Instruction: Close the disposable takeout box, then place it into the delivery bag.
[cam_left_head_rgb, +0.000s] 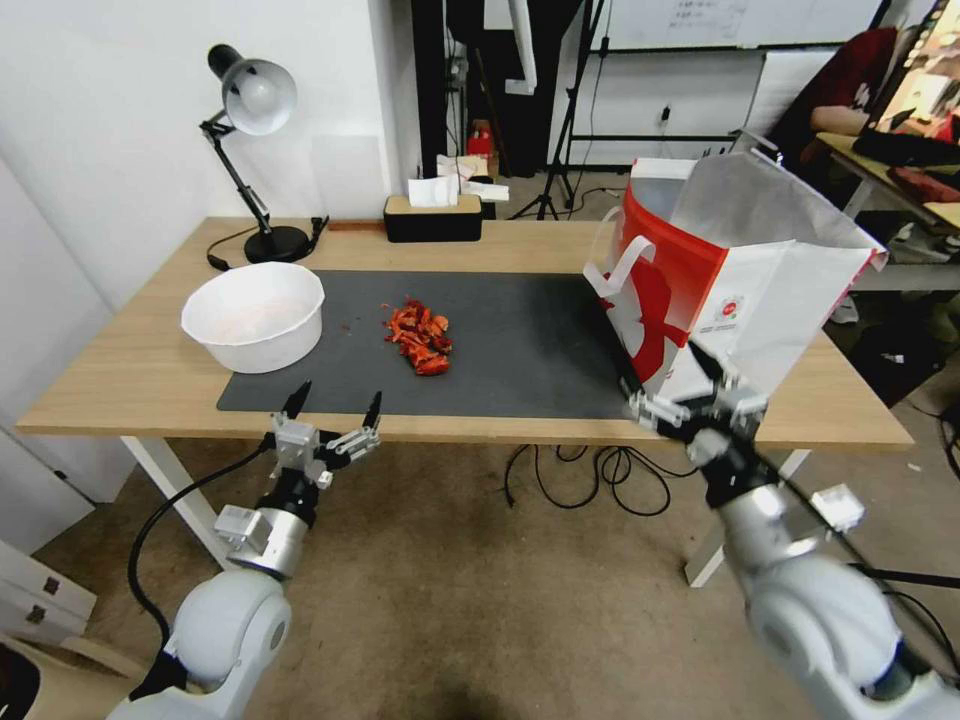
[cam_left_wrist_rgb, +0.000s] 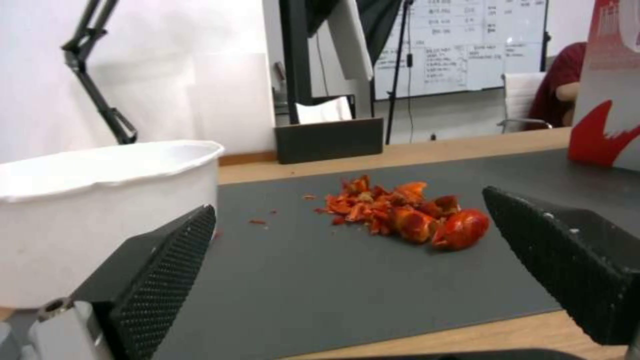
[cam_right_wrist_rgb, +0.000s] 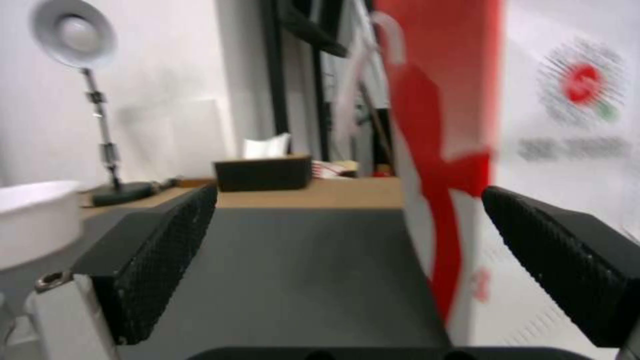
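Note:
The delivery bag (cam_left_head_rgb: 740, 290) stands open at the right end of the table, white with a red panel, white handles and foil lining; its side also appears in the wrist views as the delivery bag (cam_right_wrist_rgb: 453, 125) (cam_left_wrist_rgb: 607, 100). The disposable takeout box is out of view. My right gripper (cam_left_head_rgb: 665, 372) is open at the bag's near lower corner, by the table's front edge; the right wrist view shows the gripper (cam_right_wrist_rgb: 350, 192) with nothing between its fingers. My left gripper (cam_left_head_rgb: 337, 400) hangs open in front of the table's near edge, empty, and the gripper (cam_left_wrist_rgb: 347, 205) faces the mat.
A round white bowl (cam_left_head_rgb: 255, 315) sits on the left of the dark grey mat (cam_left_head_rgb: 520, 340). A pile of red food scraps (cam_left_head_rgb: 420, 337) lies mid-mat. A desk lamp (cam_left_head_rgb: 250, 100) and a black tissue box (cam_left_head_rgb: 433, 215) stand along the far edge. Cables trail under the table.

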